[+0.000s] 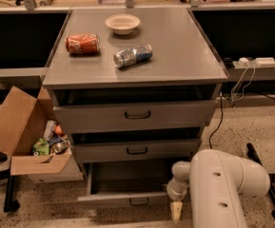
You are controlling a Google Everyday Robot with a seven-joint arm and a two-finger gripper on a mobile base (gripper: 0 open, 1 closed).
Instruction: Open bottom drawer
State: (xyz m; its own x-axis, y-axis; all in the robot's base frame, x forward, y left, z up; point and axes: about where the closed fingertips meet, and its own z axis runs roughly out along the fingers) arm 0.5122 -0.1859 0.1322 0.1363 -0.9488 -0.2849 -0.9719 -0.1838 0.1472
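Note:
The grey metal cabinet [137, 70] has three drawers. The bottom drawer [122, 199] is pulled out, its plain grey inside showing, with a small dark bar handle [139, 202] on its front. My gripper [176, 210] hangs at the right part of that drawer's front, at the end of the white arm [222, 189], close to the floor and away from the handle. The top drawer [137, 115] and the middle drawer [137, 151] stick out slightly.
An orange can [82, 43], a silver-blue can [133, 55] and a white bowl [122, 23] lie on the cabinet top. An open cardboard box [30, 141] with litter stands at the left. Cables [241, 80] and a black stand leg [265, 175] are at the right.

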